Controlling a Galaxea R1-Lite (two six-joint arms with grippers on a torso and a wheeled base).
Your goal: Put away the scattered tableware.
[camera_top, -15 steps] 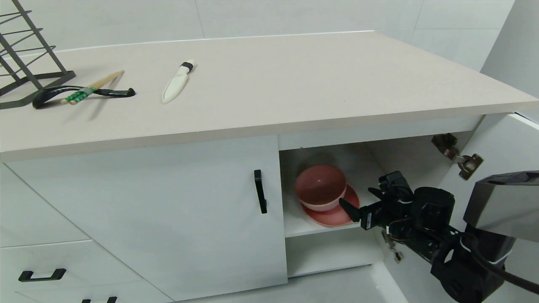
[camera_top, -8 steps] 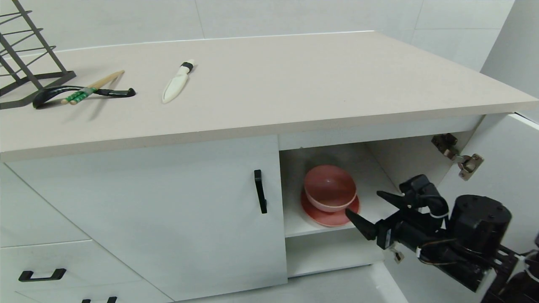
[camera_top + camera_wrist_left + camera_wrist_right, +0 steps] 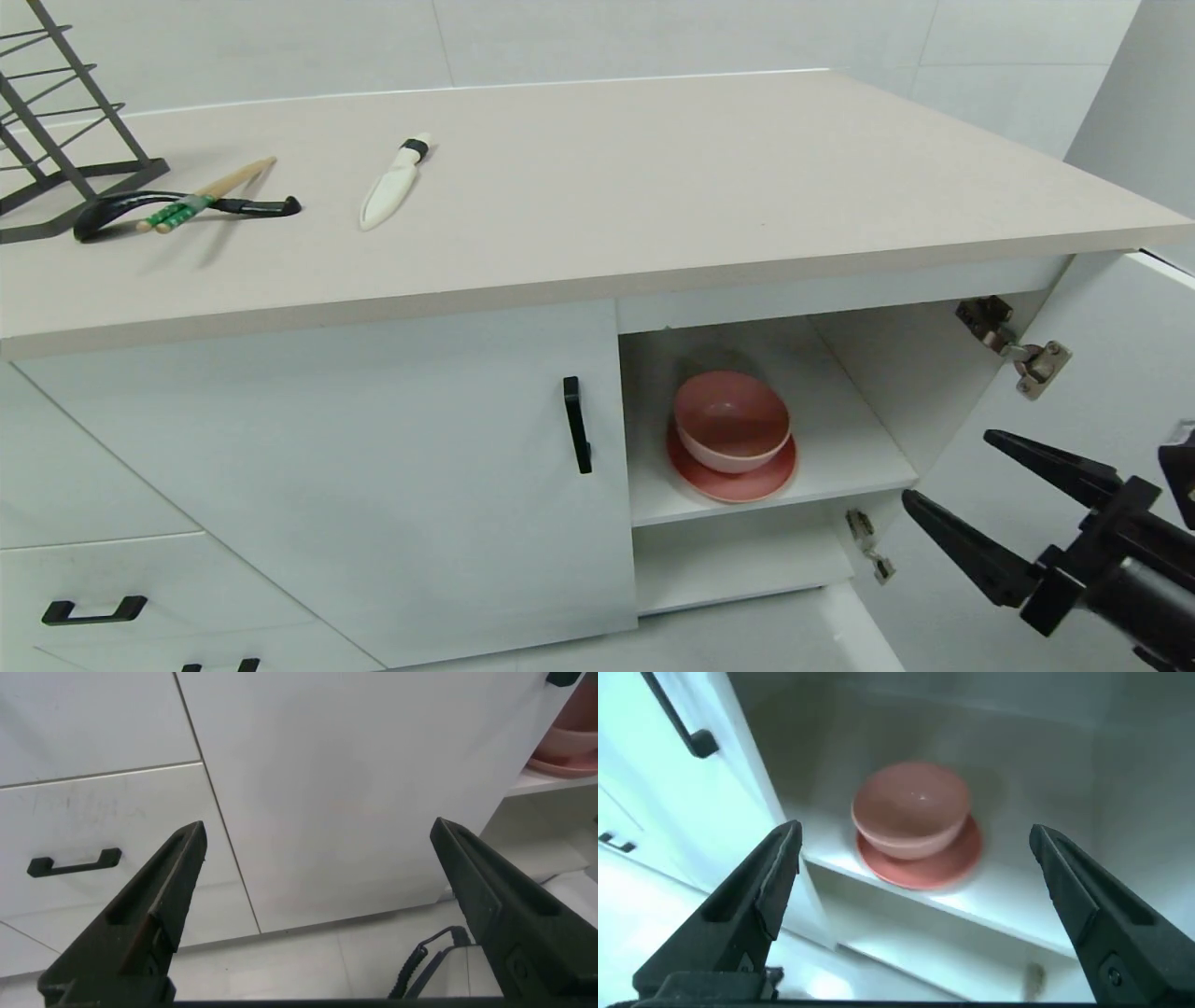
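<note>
A pink bowl (image 3: 731, 418) sits upright on a pink plate (image 3: 747, 481) on the upper shelf (image 3: 840, 448) of the open cabinet; the bowl (image 3: 910, 803) and plate (image 3: 957, 863) also face the right wrist camera. My right gripper (image 3: 947, 465) hangs open and empty outside the cabinet, right of the shelf and apart from the dishes. My left gripper (image 3: 316, 831) is open, low before the closed door. On the countertop lie a white knife (image 3: 394, 182), chopsticks (image 3: 201, 194) and a black spoon (image 3: 112, 210).
A black wire rack (image 3: 56, 131) stands at the counter's far left. The left cabinet door (image 3: 373, 467) is closed, with a black handle (image 3: 577, 425). The right door (image 3: 1111, 373) is swung open beside my right arm. Drawers with a black handle (image 3: 91, 611) lie lower left.
My right gripper has drawn back out of the cabinet up and to the right, away from the dishes. The bowl has settled slightly to the right on the plate.
</note>
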